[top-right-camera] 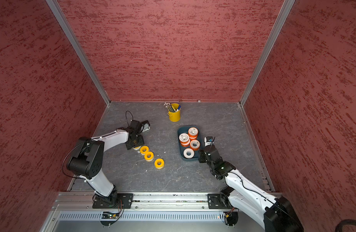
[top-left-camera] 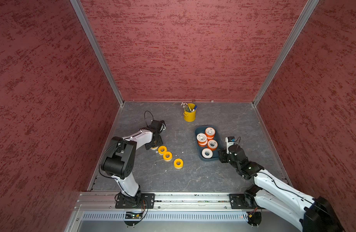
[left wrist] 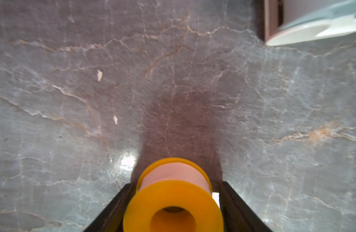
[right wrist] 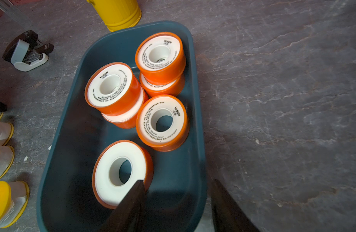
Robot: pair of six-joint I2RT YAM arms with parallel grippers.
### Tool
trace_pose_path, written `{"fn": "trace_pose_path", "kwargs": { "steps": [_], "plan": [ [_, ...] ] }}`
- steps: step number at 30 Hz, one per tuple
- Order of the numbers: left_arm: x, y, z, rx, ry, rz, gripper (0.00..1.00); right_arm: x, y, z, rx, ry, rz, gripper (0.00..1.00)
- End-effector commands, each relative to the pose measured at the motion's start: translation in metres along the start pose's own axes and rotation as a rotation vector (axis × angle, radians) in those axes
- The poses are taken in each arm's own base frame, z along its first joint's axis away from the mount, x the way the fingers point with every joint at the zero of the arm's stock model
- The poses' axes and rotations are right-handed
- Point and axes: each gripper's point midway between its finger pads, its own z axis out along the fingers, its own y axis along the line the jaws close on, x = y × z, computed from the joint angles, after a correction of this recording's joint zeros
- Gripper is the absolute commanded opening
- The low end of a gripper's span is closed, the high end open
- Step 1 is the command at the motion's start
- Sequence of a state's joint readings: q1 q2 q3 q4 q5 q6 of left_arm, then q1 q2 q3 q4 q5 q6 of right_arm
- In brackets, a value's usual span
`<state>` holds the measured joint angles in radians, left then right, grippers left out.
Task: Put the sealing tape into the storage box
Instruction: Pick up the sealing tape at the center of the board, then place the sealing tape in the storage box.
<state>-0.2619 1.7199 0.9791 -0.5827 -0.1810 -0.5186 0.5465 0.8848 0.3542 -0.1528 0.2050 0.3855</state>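
Inside the storage box (right wrist: 76, 130): 6 orange rolls (right wrist: 161, 55); 4 yellow rolls (top-left-camera: 164, 156) outside it. Left end effector (left wrist: 177, 182) straddles 1, grip unclear; right end effector (right wrist: 178, 180) apart.

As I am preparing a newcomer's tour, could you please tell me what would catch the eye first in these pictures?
The bright orange-sided tape rolls with white faces piled in the dark teal plastic tray, right of centre, stand out first. Next come three yellow plastic rolls in a diagonal row on the grey marbled tabletop, with the left end effector over a fourth yellow roll.
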Motion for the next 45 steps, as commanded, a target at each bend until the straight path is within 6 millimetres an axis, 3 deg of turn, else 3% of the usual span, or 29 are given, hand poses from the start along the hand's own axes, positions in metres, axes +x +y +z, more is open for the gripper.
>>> {"fn": "trace_pose_path", "kwargs": {
  "steps": [1,3,10,15,17,20,26,28,35,40,45],
  "plan": [
    [-0.005,-0.006,0.000,0.019,-0.002,0.009,0.63,-0.020,0.011,-0.004,-0.033,-0.050,0.009,0.55],
    [-0.006,-0.007,-0.003,0.025,-0.007,0.011,0.58,-0.020,0.011,-0.004,-0.033,-0.050,0.009,0.55],
    [-0.018,-0.016,-0.033,0.070,-0.071,0.024,0.57,-0.019,0.011,-0.003,-0.034,-0.050,0.006,0.55],
    [-0.025,-0.050,-0.071,0.112,-0.145,0.092,0.56,-0.020,0.011,-0.003,-0.031,-0.050,0.007,0.55],
    [-0.023,-0.075,-0.087,0.142,-0.175,0.139,0.56,-0.021,0.010,-0.004,-0.030,-0.056,0.009,0.55],
    [-0.012,-0.129,-0.113,0.233,-0.192,0.232,0.55,-0.022,0.009,-0.006,-0.027,-0.064,0.012,0.55],
    [0.031,-0.246,-0.152,0.459,-0.166,0.425,0.55,-0.021,0.010,-0.007,-0.028,-0.068,0.010,0.55],
    [0.046,-0.276,-0.158,0.499,-0.157,0.479,0.55,-0.021,0.009,-0.007,-0.026,-0.068,0.009,0.55],
    [0.085,-0.347,-0.159,0.541,-0.129,0.618,0.55,-0.022,0.007,-0.009,-0.016,-0.073,0.011,0.55],
    [0.095,-0.371,-0.148,0.573,-0.101,0.640,0.55,-0.023,0.004,-0.013,-0.009,-0.093,0.020,0.55],
    [0.105,-0.380,-0.129,0.552,-0.076,0.657,0.55,-0.024,0.004,-0.014,-0.009,-0.097,0.023,0.54]
  ]
}}
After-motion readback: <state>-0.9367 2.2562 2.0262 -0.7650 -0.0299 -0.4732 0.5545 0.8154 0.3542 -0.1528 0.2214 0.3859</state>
